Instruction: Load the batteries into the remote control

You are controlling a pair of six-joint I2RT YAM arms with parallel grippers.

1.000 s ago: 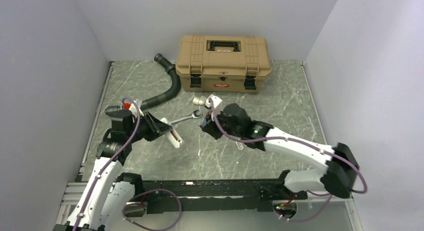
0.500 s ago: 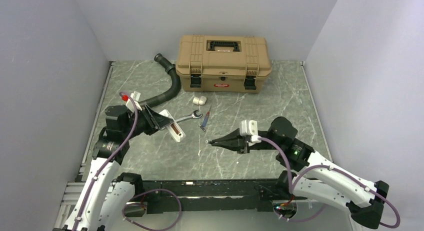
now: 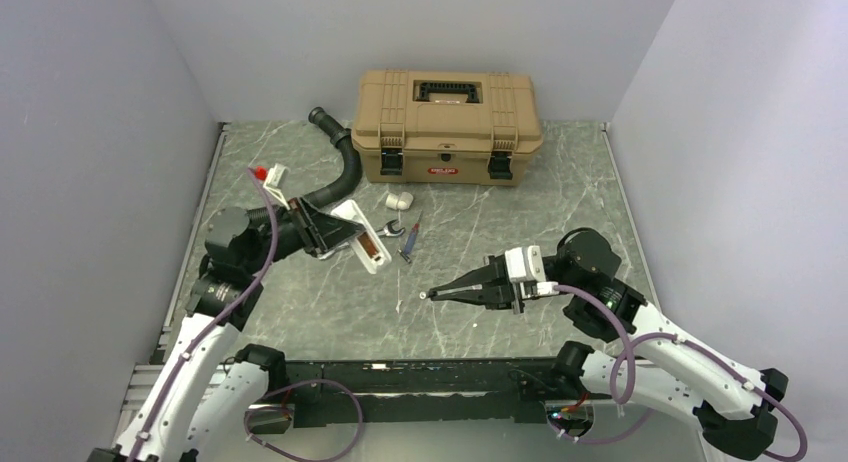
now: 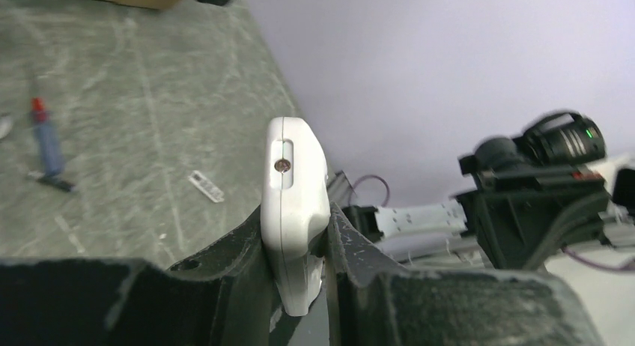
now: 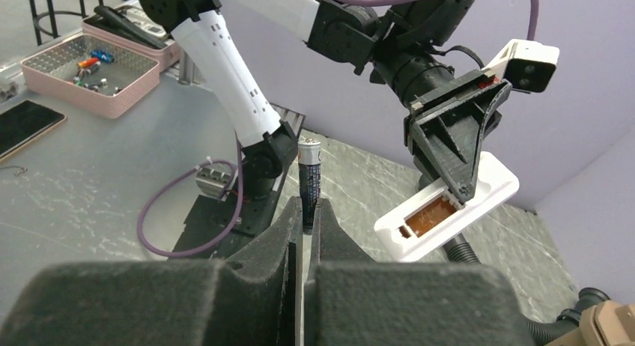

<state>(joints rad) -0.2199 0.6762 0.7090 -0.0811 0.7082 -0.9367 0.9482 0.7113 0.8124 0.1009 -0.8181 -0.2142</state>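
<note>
My left gripper (image 4: 296,245) is clenching the small, slim white plastic remote control (image 4: 293,196) by its long edges, one black finger pressing on each side. It is holding the handset tilted in the air, out in front of the left end of the tan plastic toolbox (image 3: 447,122). The remote's open back is facing the other arm, and the coppery battery bay is showing (I cannot tell whether any cell is sitting in it).

My right gripper (image 5: 303,211) is pinching a dark cylindrical battery (image 5: 309,183). The cell is standing up between the fingertips, with its capped end poking out beyond them. That gripper is hovering well in front of the toolbox, below its right half, and is pointing back toward the remote. Battery and remote are sitting well apart.

Farther out, a stubby white cylinder-shaped piece (image 3: 400,199) is lying just in front of the toolbox. A blue-handled screwdriver with a red end (image 3: 410,240) is lying a little nearer to me than that. The head of a silver metal wrench (image 3: 392,225) is peeking out beside the remote. A black corrugated hose (image 3: 338,172) is curling away off the toolbox's left end, over the grey marbled table (image 3: 520,222).
</note>
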